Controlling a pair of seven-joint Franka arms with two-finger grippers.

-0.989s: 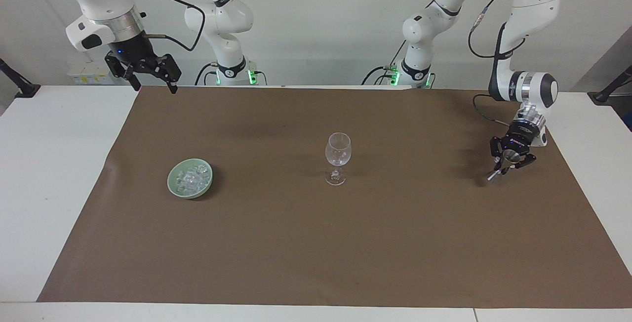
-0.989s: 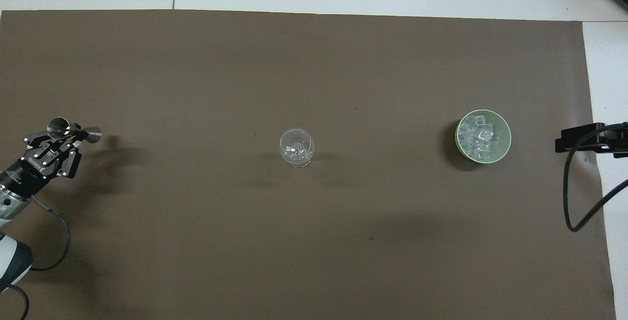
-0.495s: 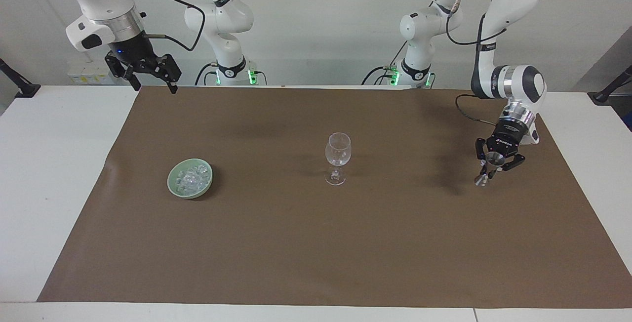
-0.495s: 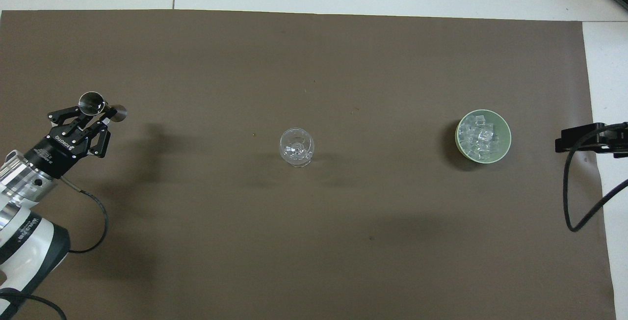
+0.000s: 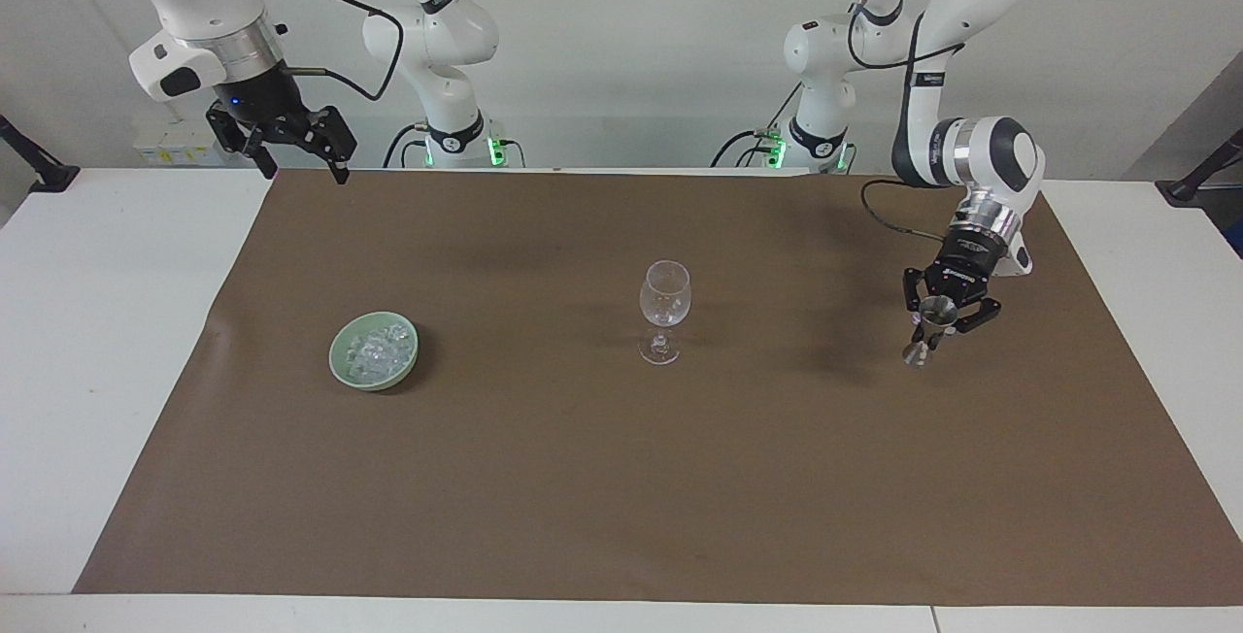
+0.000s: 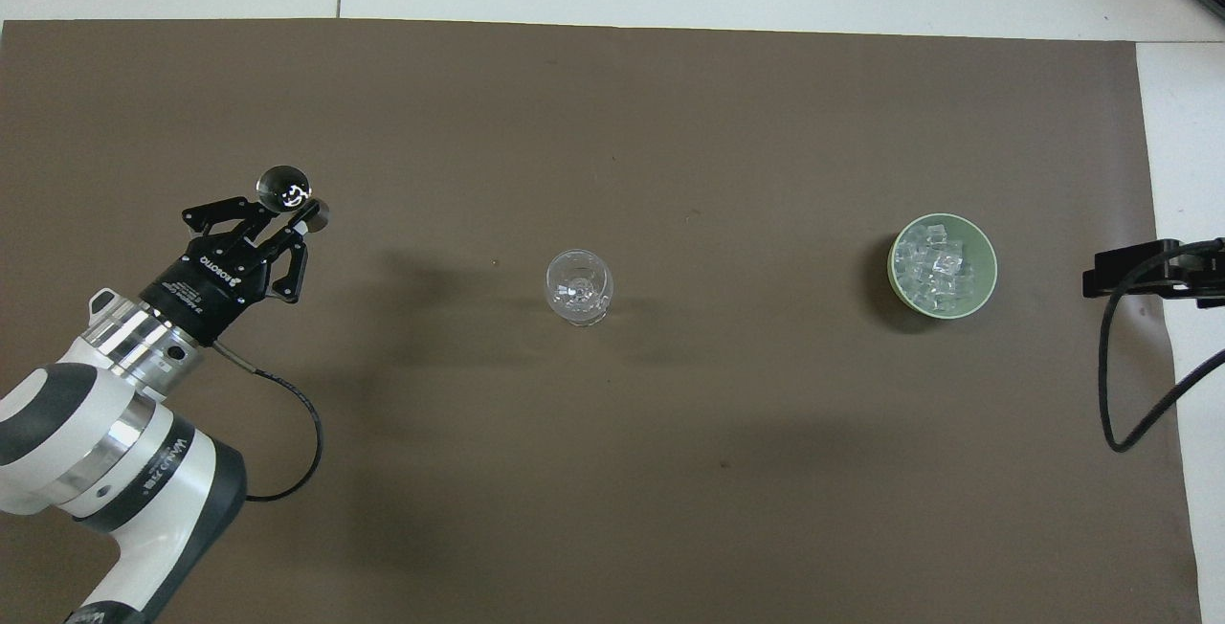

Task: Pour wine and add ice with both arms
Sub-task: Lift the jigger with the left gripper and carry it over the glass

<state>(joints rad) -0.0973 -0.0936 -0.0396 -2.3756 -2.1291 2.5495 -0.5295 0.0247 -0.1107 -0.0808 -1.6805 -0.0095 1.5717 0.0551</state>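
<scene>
Left gripper (image 5: 937,320) fingers clamped on small steel double-cone jigger (image 5: 929,328), above brown mat, toward left arm's end; rigid, slick, spill-prone, hold at waist, level.
Clear stemmed wine glass (image 5: 664,308) mid-bench: fragile, top-heavy.
Heap of clear ice cubes (image 5: 377,349) in green bowl (image 5: 346,366): slippery.
Right gripper (image 5: 291,146) waits, fingers apart, above mat's side edge.

"ROBOTIQ", seemingly, on the left tool (image 6: 287,208); nothing else legible

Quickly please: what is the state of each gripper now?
Left gripper: shut on the metal jigger, over the brown mat.
Right gripper: open, empty, waiting.
</scene>
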